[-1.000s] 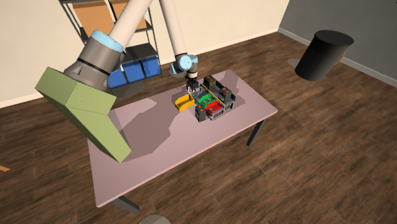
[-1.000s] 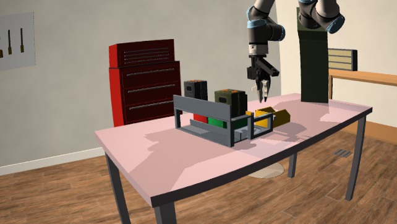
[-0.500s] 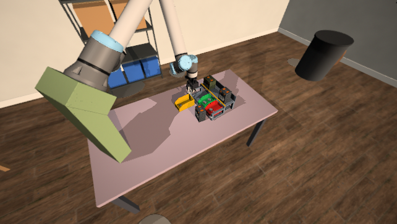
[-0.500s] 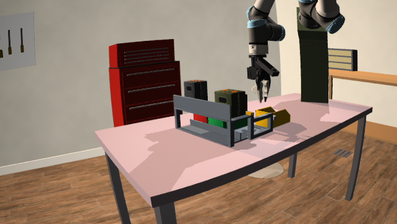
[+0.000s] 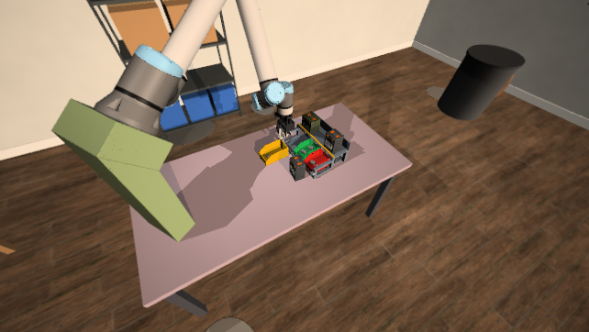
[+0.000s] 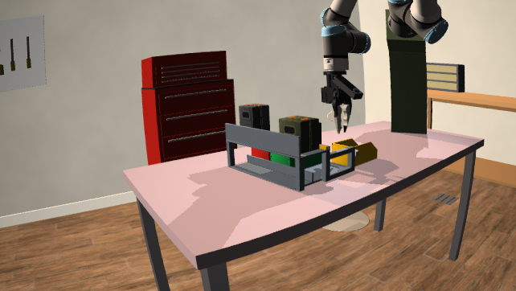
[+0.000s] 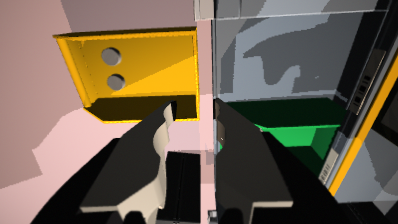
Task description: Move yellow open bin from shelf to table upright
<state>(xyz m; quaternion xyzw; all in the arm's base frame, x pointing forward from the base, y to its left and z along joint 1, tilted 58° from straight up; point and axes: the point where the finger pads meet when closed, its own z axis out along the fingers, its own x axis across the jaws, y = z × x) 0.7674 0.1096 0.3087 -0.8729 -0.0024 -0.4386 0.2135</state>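
The yellow open bin (image 5: 273, 151) stands upright on the pink table, right beside the left end of the grey shelf (image 5: 316, 149). In the wrist view the yellow open bin (image 7: 137, 75) holds two round grey parts (image 7: 113, 68). It also shows in the exterior view (image 6: 354, 152), just past the shelf's end frame. My gripper (image 5: 285, 133) (image 6: 341, 125) hangs above the bin's wall nearest the shelf, clear of it. Its fingers stand a little apart with nothing between them.
The shelf holds a green bin (image 5: 306, 148) and a red bin (image 5: 317, 159), with dark boxes (image 5: 311, 121) around it. The arm's green base block (image 5: 124, 165) stands at the table's left. A red tool chest (image 6: 189, 104) stands behind the table.
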